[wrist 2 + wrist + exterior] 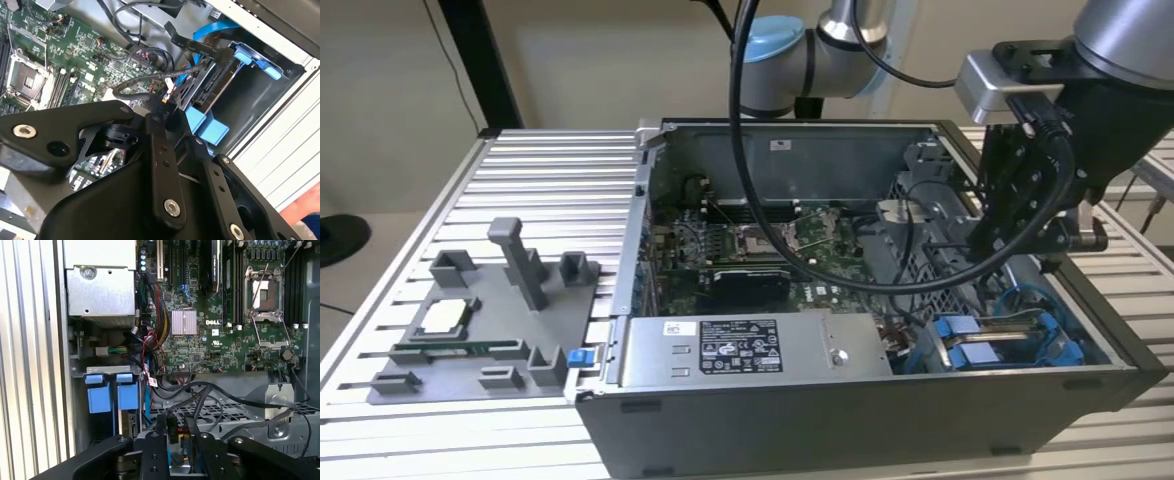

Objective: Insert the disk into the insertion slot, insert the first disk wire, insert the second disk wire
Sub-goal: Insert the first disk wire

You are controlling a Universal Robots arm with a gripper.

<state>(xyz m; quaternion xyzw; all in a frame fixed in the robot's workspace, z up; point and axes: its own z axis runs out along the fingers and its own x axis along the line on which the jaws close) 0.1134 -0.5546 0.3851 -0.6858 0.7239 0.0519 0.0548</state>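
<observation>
Black 2-finger gripper (177, 426) clamps a black cable plug (160, 112) inside the open grey case, just beside the blue-framed silver disk (970, 345) seated in its grey perforated insertion slot (1047, 340).

White printed label (738, 345) on grey metal power-supply box (807, 350), print too fine to read. Small white sticker (781, 144) on grey inner wall of open PC case (847, 165), likewise illegible. White lettering (214, 322) on green motherboard (200, 347); pale marking (164, 116) on black plastic wire connector (154, 111).
</observation>
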